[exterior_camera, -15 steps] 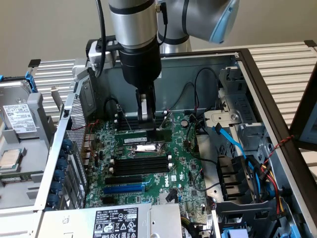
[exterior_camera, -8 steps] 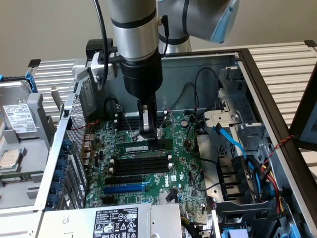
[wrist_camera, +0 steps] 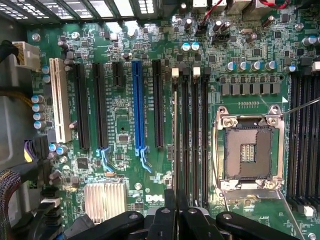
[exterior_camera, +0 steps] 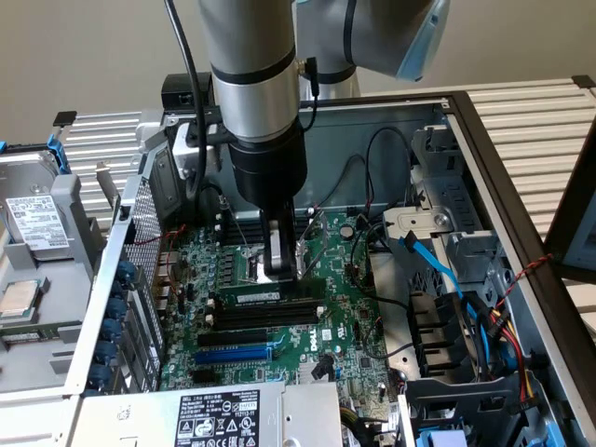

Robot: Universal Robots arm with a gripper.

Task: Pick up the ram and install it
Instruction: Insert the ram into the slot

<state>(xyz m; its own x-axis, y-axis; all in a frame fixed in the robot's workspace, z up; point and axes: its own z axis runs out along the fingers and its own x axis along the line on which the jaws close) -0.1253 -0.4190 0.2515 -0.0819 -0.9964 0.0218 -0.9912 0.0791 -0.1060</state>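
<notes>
Inside the open computer case (exterior_camera: 391, 126), the claw (exterior_camera: 279, 268) is clamped shut on the upper edge of the ram (exterior_camera: 253, 296). The ram stands on edge along the outermost of the black slots (wrist_camera: 196, 135) beside the processor socket (wrist_camera: 248, 151). I cannot tell whether it is fully seated.

We are noting bright, even light; arm (exterior_camera: 253, 84) catching soft sheen; heatsink (wrist_camera: 104, 200) glaring white; case wall (wrist_camera: 12, 125) sitting dim.
</notes>
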